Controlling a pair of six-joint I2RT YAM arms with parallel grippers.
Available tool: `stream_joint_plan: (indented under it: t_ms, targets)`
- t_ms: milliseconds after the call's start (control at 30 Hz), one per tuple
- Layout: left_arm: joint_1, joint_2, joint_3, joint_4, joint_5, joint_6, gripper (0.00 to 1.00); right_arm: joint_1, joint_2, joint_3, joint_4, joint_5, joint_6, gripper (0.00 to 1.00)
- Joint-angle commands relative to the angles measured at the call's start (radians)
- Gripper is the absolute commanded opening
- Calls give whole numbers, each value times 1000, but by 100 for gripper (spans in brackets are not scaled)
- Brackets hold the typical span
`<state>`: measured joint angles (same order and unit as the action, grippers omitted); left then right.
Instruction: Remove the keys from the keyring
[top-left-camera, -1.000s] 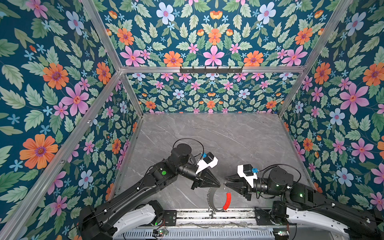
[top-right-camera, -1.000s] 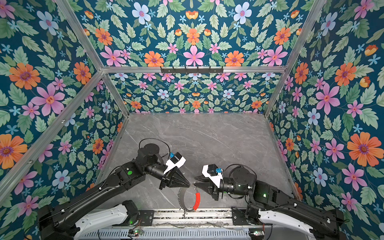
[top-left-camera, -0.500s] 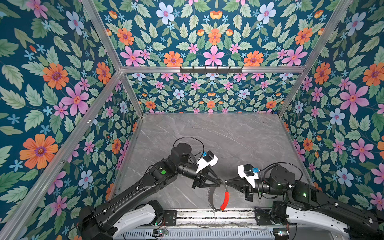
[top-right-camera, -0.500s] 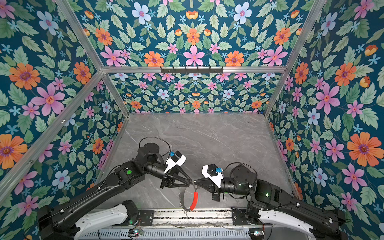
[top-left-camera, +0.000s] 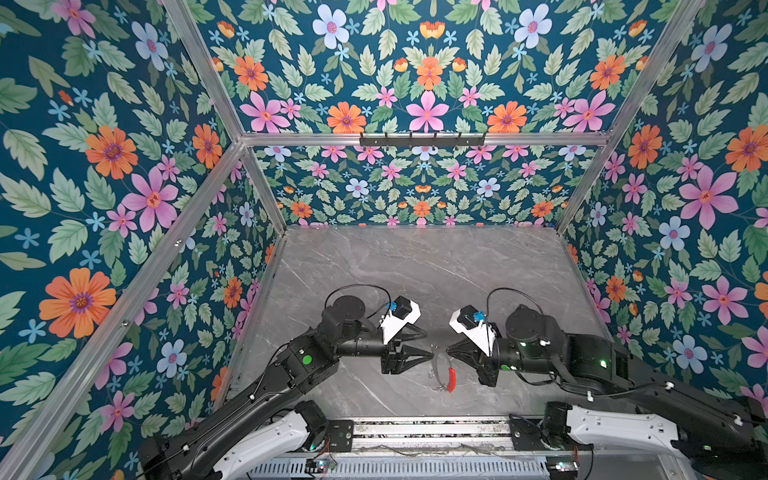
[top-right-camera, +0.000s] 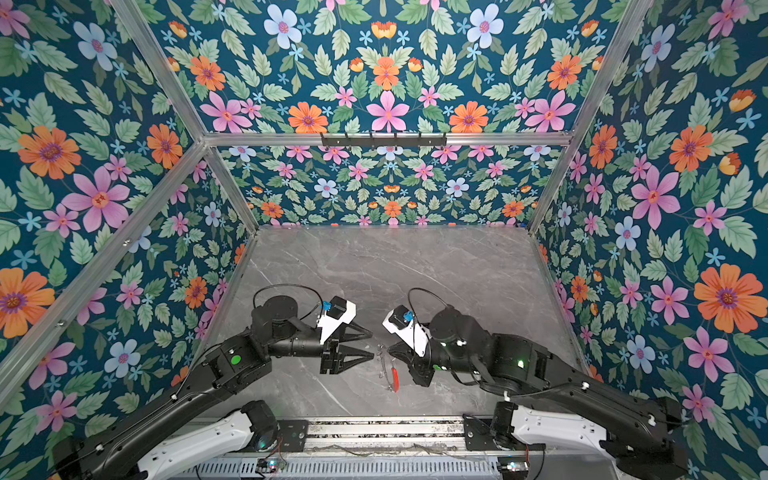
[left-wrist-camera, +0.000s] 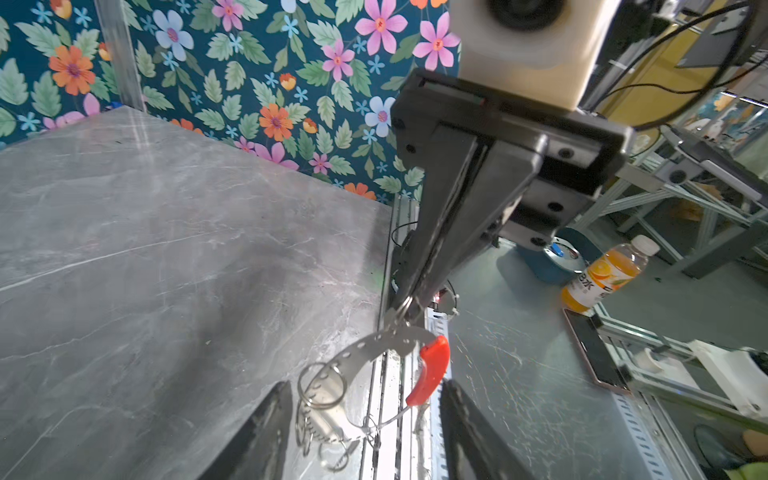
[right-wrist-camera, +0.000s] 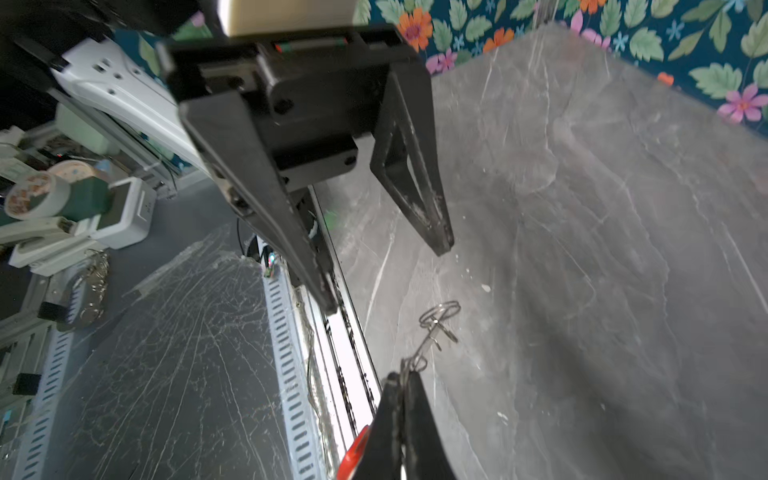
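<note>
The grey marbled surface (top-left-camera: 415, 266) lies inside flowered walls (top-left-camera: 104, 166), with an aluminium rail (top-left-camera: 415, 432) along its near edge and a black hook bar (top-left-camera: 422, 139) high on the back wall. Nothing else rests on the surface near the work. Beyond the rail, the left wrist view shows an orange drink bottle (left-wrist-camera: 602, 276) and a phone (left-wrist-camera: 592, 347), well apart from the task. The right wrist view shows tape rolls (right-wrist-camera: 37, 195) and a spare bunch of rings (right-wrist-camera: 89, 291) off the surface.

The keyring (top-left-camera: 440, 368) hangs near the front edge between the 2 arms, held up at its top by the right gripper (top-left-camera: 449, 351), whose jaws are pressed together on a small split ring at the hoop's upper end. In both top views the hoop's long axis runs from the jaws toward the rail, with its red sleeve (top-left-camera: 451, 376) on the side facing the right arm. In the left wrist view the flat perforated band (left-wrist-camera: 365, 345) curves away from the sleeve to several small wire rings (left-wrist-camera: 322, 384) at its lower end. The keys cannot be made out clearly among those rings.

The left gripper (top-left-camera: 428, 343) sits just beside the hoop. Its jaws stand apart, holding nothing, and in the left wrist view its 2 fingers (left-wrist-camera: 266, 424) flank the hanging rings without touching them.
</note>
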<state>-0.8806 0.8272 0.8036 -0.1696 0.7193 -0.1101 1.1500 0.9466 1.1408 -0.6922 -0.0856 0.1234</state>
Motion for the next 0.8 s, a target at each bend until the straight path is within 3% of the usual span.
stream_joint_plan:
  t_ms: [0,200,367,767]
  targets:
    - [0,-8,-27,146,-14,-37,61,0,33,46,-121,16,37,0]
    - [0,23,-66,249,26,-80,62,0,122,160,-241,91,80,0]
    - [0,27,-100,337,63,-99,58,-5,138,176,-230,22,78,0]
    - [0,115,-128,486,211,-146,68,-33,114,169,-160,-82,68,0]
